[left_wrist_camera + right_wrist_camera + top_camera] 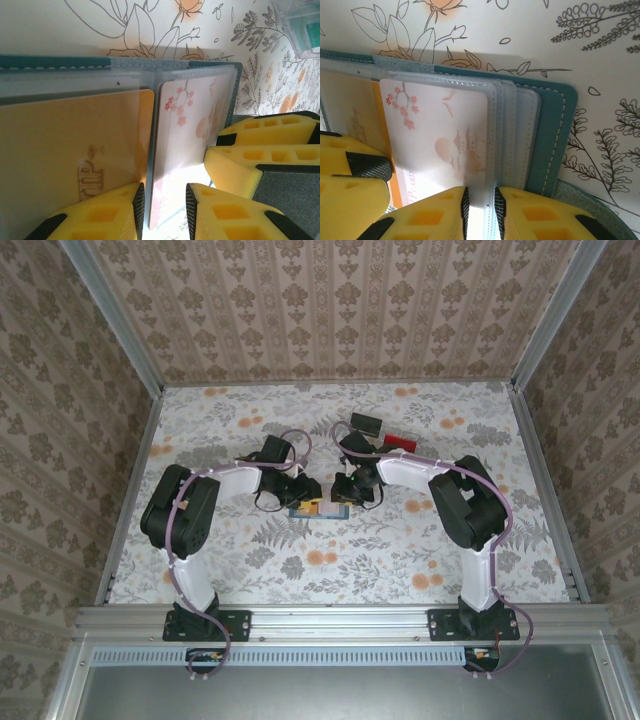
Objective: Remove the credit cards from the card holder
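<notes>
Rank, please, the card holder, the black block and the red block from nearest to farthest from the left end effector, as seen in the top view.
From the left end effector:
1. The card holder, right at its tips, mid-table.
2. The black block, farther back and to the right.
3. The red block, further right still.

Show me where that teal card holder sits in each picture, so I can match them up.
Top external: the card holder lies open just below the middle of the picture.
Left wrist: its teal edge runs along the upper left.
Right wrist: its teal panel stands right of centre.
Shared landmark: the pale card with pink blossoms, tucked in the holder in both wrist views.
</notes>
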`<state>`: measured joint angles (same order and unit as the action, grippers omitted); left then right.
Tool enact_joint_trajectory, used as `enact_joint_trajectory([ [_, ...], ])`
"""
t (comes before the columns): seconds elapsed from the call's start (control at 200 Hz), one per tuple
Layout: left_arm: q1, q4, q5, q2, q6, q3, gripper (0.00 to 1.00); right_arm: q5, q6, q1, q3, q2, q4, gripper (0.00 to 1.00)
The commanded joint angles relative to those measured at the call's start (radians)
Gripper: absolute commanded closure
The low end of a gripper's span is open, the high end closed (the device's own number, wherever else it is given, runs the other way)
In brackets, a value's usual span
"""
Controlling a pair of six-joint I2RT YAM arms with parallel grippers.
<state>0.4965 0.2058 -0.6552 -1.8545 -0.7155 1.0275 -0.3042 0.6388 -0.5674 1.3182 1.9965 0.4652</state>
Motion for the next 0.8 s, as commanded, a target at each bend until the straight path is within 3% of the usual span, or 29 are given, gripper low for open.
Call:
enact_joint_trajectory([
  [0.0,0.002,0.003,-0.036,-0.035,-0.009,0.005,0.69,0.043,-0.018,-0.015,-0.007,0.074,0.045,0.73],
  [0.36,0.005,0.008,-0.039,-0.042,-0.006,0.025,0.71,0.057,-0.017,-0.022,-0.014,0.084,0.048,0.75],
  [0.62,-0.001,0.182,0.145,0.008,0.075,0.036,0.71,0.084,-0.019,-0.022,-0.018,0.078,0.059,0.77],
  [0.79,0.014,0.090,0.043,0.061,0.083,0.038,0.70,0.085,-0.017,-0.022,-0.018,0.082,0.056,0.77],
])
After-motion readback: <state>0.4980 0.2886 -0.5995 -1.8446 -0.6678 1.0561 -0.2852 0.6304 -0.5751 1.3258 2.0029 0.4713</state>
